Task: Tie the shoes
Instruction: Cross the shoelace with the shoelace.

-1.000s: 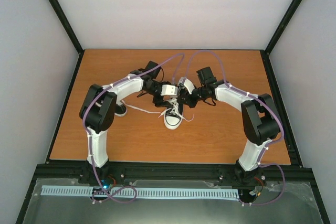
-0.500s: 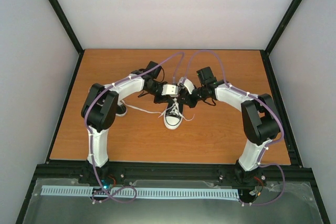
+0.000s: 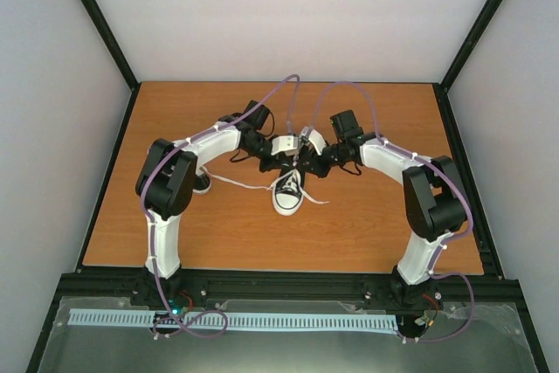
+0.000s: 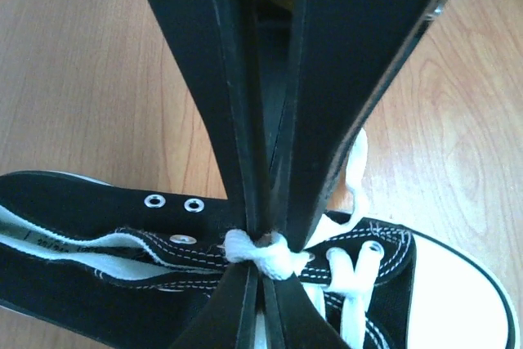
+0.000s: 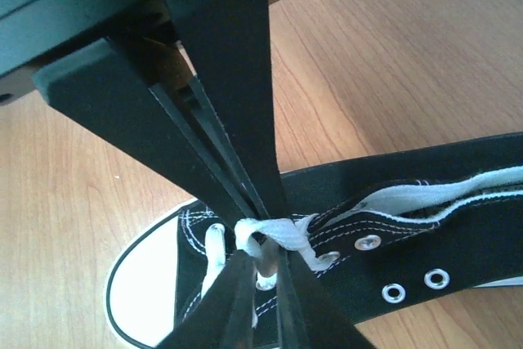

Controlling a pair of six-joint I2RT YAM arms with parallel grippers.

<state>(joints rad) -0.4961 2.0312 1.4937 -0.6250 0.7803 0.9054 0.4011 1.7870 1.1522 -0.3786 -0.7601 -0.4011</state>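
One black shoe with a white toe cap lies mid-table, toe toward the arms. The second shoe is mostly hidden behind the left arm. Both grippers meet over the middle shoe's lacing. My left gripper is shut on a bunched piece of white lace above the eyelets. From the opposite side, my right gripper pinches the same lace bunch, its fingers close together. In each wrist view the other gripper's fingers come up from below. The black canvas side shows beside them.
A loose lace end trails left across the wooden table toward the second shoe. Another end lies just right of the toe. Black frame rails border the table, and grey walls stand behind and at both sides.
My left gripper has closed onto the lace at the shoe's lacing. Both wrists have edged slightly toward the back, and the cables above them have risen.
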